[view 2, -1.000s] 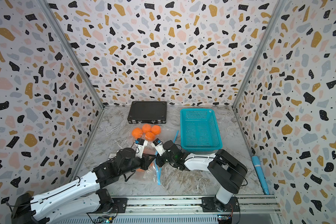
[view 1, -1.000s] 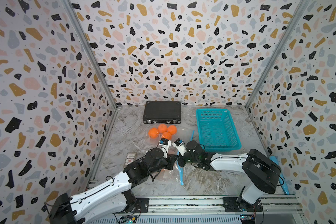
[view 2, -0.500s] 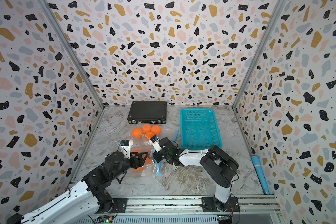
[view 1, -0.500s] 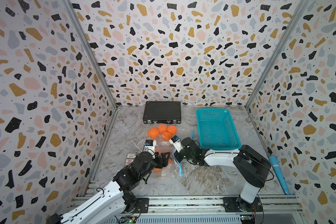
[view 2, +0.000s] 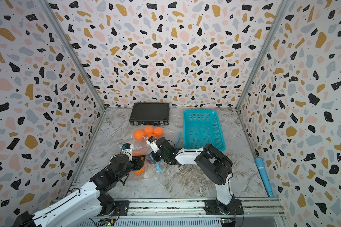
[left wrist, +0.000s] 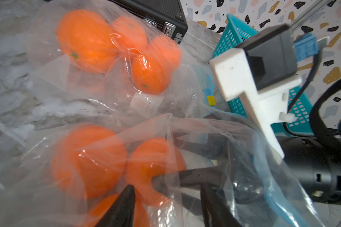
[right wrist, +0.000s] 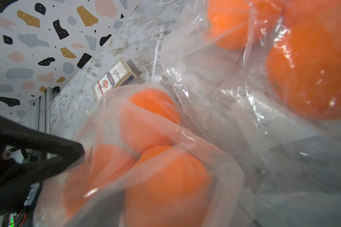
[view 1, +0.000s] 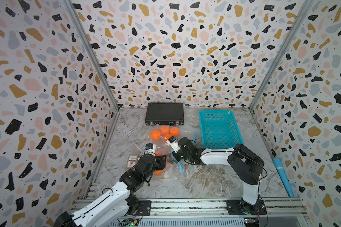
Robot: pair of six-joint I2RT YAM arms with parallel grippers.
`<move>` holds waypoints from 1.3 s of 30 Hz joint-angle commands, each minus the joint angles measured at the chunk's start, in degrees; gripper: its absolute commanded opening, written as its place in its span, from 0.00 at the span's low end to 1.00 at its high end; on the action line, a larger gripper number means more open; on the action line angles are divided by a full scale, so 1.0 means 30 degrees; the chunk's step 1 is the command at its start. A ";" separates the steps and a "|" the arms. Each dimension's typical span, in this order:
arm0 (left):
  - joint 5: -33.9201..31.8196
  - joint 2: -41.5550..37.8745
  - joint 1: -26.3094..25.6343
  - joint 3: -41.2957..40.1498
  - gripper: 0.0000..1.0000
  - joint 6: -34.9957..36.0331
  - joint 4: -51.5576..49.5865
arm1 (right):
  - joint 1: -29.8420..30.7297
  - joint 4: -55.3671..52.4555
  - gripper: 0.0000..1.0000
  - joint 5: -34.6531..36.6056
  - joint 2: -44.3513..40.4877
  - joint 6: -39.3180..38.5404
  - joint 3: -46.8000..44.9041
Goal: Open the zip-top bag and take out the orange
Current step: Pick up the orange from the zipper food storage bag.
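1. The clear plastic zip-top bag (view 1: 172,164), edged with a blue zip strip, lies on the marble-patterned worktop (view 1: 205,180) near the middle, between the two pincers.
2. The left pincer (left wrist: 166,206) reaches it from the near left. Its black fingers stand apart, with bag film and a round orange (left wrist: 152,171) in the gap, and they clamp nothing.
3. The right pincer (view 1: 176,157) meets the bag from the right, at the zip end. Its fingers, blurred through the film in the left wrist view, look spread. Whether they touch the film cannot be told.
4. The bag is crumpled and glossy, and at least three oranges press together inside it.
5. Just beyond it lies a second clear bag (view 1: 163,134) of four oranges, in front of a flat black case (view 1: 164,113). A teal plastic mesh basket (view 1: 203,127) stands to the right.
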 commanded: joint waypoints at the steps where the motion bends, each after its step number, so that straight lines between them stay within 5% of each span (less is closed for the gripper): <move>1: 0.0981 0.0424 0.0436 -0.0532 0.51 0.0031 0.1787 | 0.0009 -0.2730 0.70 0.0573 0.1172 0.0157 0.0298; 8: 0.0426 0.0133 0.0592 -0.0918 0.46 0.0049 0.1648 | 0.0061 -0.2896 0.72 -0.1125 0.1804 0.0612 0.0675; 10: 0.0525 -0.0030 0.0592 -0.1248 0.45 -0.0113 0.1767 | 0.0135 -0.2948 0.79 -0.1887 0.1766 0.0790 0.0676; 15: 0.0458 -0.0196 0.0592 -0.1698 0.45 -0.0337 0.1841 | 0.0180 -0.4715 0.79 -0.1000 0.2280 0.0743 0.1604; 19: 0.0367 -0.0089 0.0592 -0.1757 0.45 -0.0330 0.1723 | 0.0200 -0.4801 0.65 -0.0545 0.2296 0.1163 0.1467; 23: 0.0401 0.0413 0.0592 -0.1788 0.39 -0.0340 0.1922 | 0.0180 -0.4856 0.48 0.0204 0.0339 0.1263 0.0109; 39: 0.0254 0.3536 0.0562 -0.1115 0.23 -0.0577 0.2497 | -0.0209 -0.5782 0.47 0.1341 -0.7211 0.1037 -0.4641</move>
